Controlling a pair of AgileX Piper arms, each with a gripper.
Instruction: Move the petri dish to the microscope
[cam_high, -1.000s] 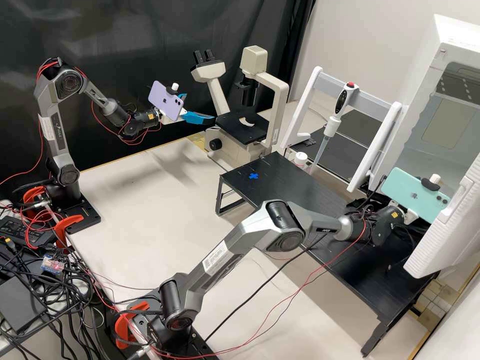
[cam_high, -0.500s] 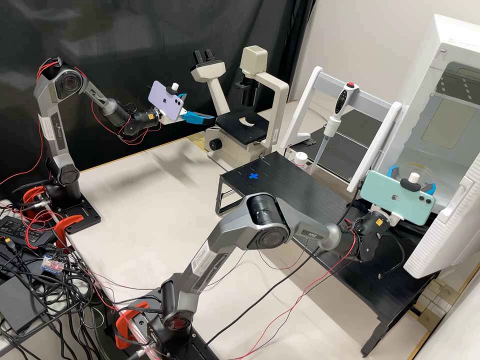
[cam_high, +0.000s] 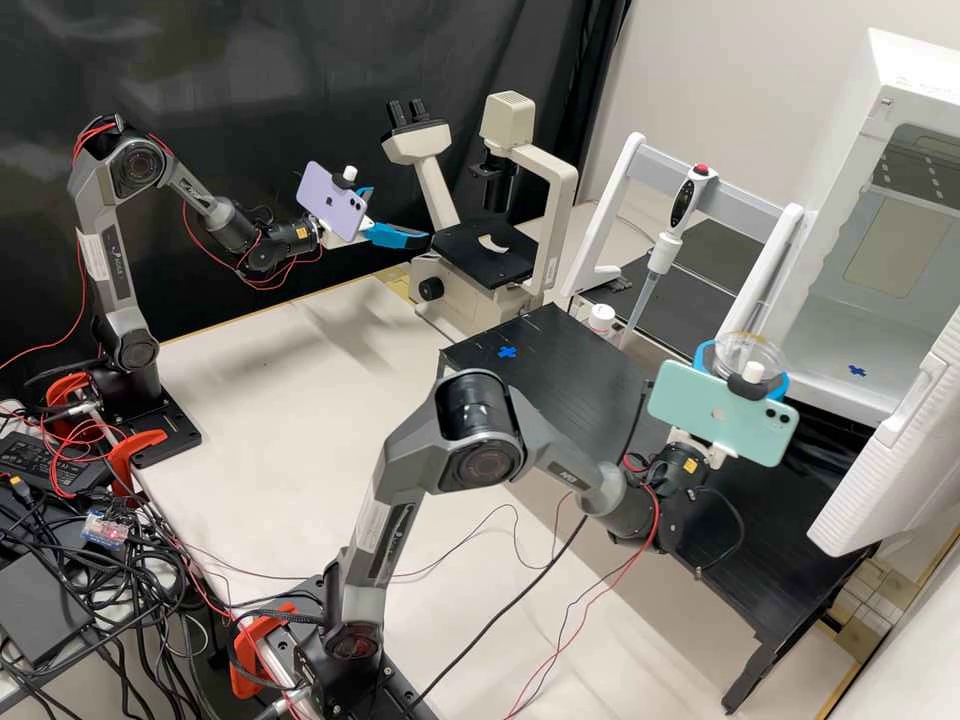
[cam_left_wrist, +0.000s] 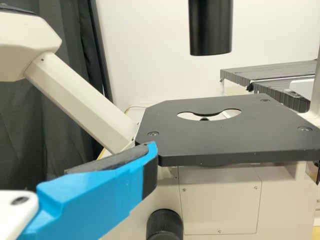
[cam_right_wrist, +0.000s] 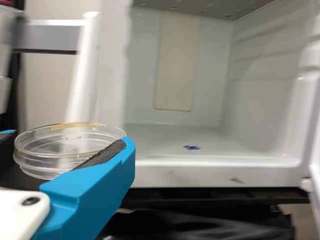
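Note:
Beyond the phone, my right gripper (cam_high: 742, 366) is shut on the clear round petri dish (cam_high: 746, 349) in the high view, held level outside the white chamber above the black stand's far side. In the right wrist view, the dish (cam_right_wrist: 69, 154) sits between the blue fingers of my right gripper (cam_right_wrist: 65, 145). The left gripper (cam_high: 400, 215) stands open beside the microscope (cam_high: 550, 205), just short of its black stage (cam_high: 470, 262). From the left wrist view, one blue finger of the left gripper (cam_left_wrist: 95, 192) shows beside the stage (cam_left_wrist: 225, 142), which has a round opening.
An open white chamber (cam_high: 825, 380) with a blue mark on its floor is at right. A pipette (cam_high: 668, 245) hangs on a white frame (cam_high: 637, 190) behind the black stand (cam_high: 560, 360). A small white-capped container (cam_high: 601, 318) stands near the microscope.
The right arm has drawn back leftward out of the white chamber, bringing the dish into sight, and the blue mark inside is uncovered. The left arm has stayed still.

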